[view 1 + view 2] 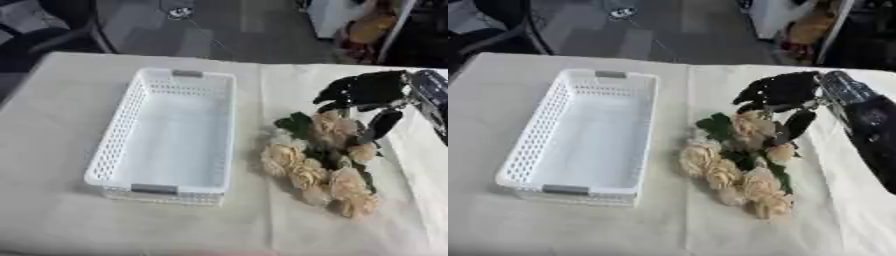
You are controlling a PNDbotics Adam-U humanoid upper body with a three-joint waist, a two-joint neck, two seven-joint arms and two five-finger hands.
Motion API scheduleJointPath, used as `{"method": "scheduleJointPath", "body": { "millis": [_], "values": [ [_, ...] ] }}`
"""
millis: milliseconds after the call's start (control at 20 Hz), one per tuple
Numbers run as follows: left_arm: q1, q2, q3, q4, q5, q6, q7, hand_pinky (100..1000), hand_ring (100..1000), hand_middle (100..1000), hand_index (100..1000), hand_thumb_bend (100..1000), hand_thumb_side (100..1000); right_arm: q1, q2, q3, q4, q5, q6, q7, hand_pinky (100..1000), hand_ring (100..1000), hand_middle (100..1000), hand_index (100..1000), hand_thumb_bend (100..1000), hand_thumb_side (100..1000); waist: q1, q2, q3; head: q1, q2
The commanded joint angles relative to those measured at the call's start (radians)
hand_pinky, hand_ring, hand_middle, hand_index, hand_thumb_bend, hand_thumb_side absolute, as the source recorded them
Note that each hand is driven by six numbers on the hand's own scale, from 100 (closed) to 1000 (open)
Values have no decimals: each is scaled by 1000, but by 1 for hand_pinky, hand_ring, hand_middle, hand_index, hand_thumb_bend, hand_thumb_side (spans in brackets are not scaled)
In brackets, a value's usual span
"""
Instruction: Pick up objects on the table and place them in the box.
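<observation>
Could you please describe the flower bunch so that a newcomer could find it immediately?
Start at the white perforated basket on the cloth-covered table. Just to its right lies the flower bunch, under the right hand: cream blooms with dark green leaves.

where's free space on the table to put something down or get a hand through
Bare cloth lies left of the white basket, along the near edge, and in the strip between basket and flower bunch. The basket is empty. It is crowded at the right, where the right hand reaches over the flowers.

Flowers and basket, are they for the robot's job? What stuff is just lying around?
For the job:
- cream flower bunch
- white basket, nothing in it
- right hand, over the flowers

Just around:
- cloth on the table
- orange thing on the floor behind
</observation>
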Motion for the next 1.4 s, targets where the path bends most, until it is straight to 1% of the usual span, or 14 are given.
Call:
{"method": "scheduleJointPath", "body": {
  "millis": [50, 250, 550, 600, 650, 800, 900, 1150, 1300, 1350, 1400],
  "values": [
    [-14, 17, 1, -17, 3, 0, -5, 572, 713, 738, 795, 100, 780, -8, -23, -8, 7, 43, -2, -29, 1000, 1000, 1000, 969, 443, 635, 2, -10, -2, -5, -2],
    [-13, 18, 1, -17, 3, 0, -5, 572, 713, 738, 795, 100, 780, -4, -32, -6, 19, 87, -2, -63, 1000, 1000, 1000, 973, 443, 646, 0, -12, -3, -4, -2],
    [-12, 19, 0, -17, 3, 0, -7, 572, 713, 738, 795, 100, 780, -3, -34, -20, 58, 149, -2, -92, 1000, 1000, 1000, 984, 447, 675, -1, -12, -5, -4, -2],
    [-13, 19, -1, -17, 3, 0, -7, 572, 713, 738, 795, 100, 780, -2, -30, -19, 65, 158, -2, -94, 1000, 1000, 1000, 984, 447, 675, -1, -12, -5, -5, -2],
    [-13, 19, -1, -17, 3, 0, -8, 572, 713, 737, 795, 100, 780, 0, -23, -17, 74, 168, -2, -96, 1000, 1000, 1000, 991, 450, 700, 0, -11, -4, -7, -2],
    [-16, 16, -3, -17, 4, -1, -10, 572, 715, 738, 795, 100, 780, 5, 9, -6, 108, 210, -2, -95, 1000, 1000, 1000, 987, 455, 738, 1, -8, 0, -12, -2],
    [-19, 14, -3, -17, 5, -1, -11, 572, 716, 738, 795, 100, 780, 11, 33, 0, 135, 242, -2, -100, 1000, 1000, 1000, 984, 458, 747, 2, -5, 3, -15, -2],
    [-22, 12, -3, -17, 6, -3, -13, 572, 716, 738, 795, 100, 780, 25, 64, -12, 177, 294, -2, -137, 991, 1000, 1000, 980, 459, 733, 3, -1, 5, -12, -2],
    [-24, 11, -5, -17, 6, -3, -15, 572, 716, 737, 795, 100, 779, 33, 72, -18, 184, 309, -2, -169, 971, 998, 1000, 972, 457, 697, 2, 0, 5, -6, -2],
    [-24, 11, -5, -17, 7, -4, -16, 572, 716, 738, 795, 100, 780, 35, 72, -18, 185, 313, -2, -180, 980, 1000, 1000, 976, 457, 707, 2, 0, 5, -5, -2],
    [-24, 11, -6, -17, 7, -4, -16, 572, 716, 737, 795, 100, 779, 36, 73, -18, 185, 317, -2, -191, 941, 967, 1000, 960, 454, 637, 2, 0, 5, -5, -2]
  ]
}}
